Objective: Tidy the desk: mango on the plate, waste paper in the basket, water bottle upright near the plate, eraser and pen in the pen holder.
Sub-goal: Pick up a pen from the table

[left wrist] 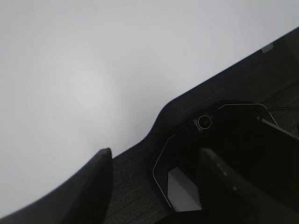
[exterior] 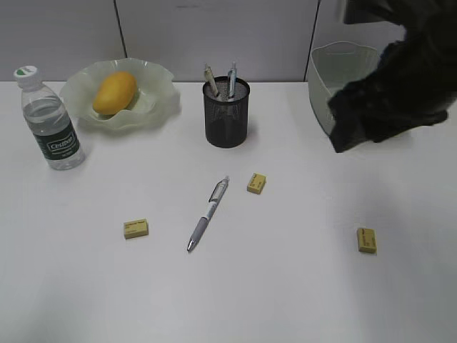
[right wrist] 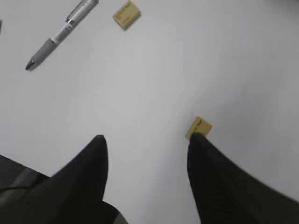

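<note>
- The right gripper (right wrist: pixel 145 142) has its two dark fingers (right wrist: pixel 91 158) spread apart, with nothing between them, only bare white desk (right wrist: pixel 187 70).
- One yellow eraser (right wrist: pixel 199 127) lies on the desk well below the tip of that gripper's right finger; they do not touch.
- Farther out from the right gripper, up and to the left in its own view, lies another yellow eraser (right wrist: pixel 126 14), and left of that a silver and grey pen (right wrist: pixel 60 33) flat on the desk.
- The left gripper (left wrist: pixel 154 158) also has its fingers spread apart and holds nothing. Under it are the white desk edge and dark parts of the robot.
- In the exterior view the right arm (exterior: pixel 400 78) is a dark blur high up on the right, in front of the pale-green basket (exterior: pixel 335 64).
- There are three erasers in all; the third eraser (exterior: pixel 136 228) lies left of the pen, far from the right arm.
- One black mesh pen holder (exterior: pixel 227 114) stands behind the loose pen, with two pens (exterior: pixel 221 80) sticking out of it.
- One mango (exterior: pixel 115 92) sits on the one wavy green plate (exterior: pixel 157 93), far left of the right arm.
- One water bottle (exterior: pixel 50 121) stands upright just left of the plate.
- Pens counted: three, one on the desk and two in the holder.
</note>
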### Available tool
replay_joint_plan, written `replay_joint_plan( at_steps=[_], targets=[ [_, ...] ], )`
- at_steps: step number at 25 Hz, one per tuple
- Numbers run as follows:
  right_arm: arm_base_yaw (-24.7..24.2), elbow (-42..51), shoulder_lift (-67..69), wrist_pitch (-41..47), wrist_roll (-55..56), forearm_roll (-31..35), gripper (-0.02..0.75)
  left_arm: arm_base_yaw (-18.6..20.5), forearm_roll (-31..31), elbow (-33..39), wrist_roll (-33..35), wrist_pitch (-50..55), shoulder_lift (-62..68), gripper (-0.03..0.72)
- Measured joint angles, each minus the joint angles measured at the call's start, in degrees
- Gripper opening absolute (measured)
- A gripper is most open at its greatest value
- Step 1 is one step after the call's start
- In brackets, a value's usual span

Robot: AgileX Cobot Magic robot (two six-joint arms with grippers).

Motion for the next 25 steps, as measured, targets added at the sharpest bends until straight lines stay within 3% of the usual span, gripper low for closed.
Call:
replay_joint_plan(
  at_steps=[10,25],
  targets=[
    [8.62,-20.94,20.23,4.81,14.65,-0.01,0.438,0.00,0.02,0.00,0.00,0.00,0.00,0.435],
    [14.30,-30.74,38.30,6.86,34.25,0.41,0.438,0.00,0.02,0.00,0.00,0.00,0.00,0.435]
  ],
)
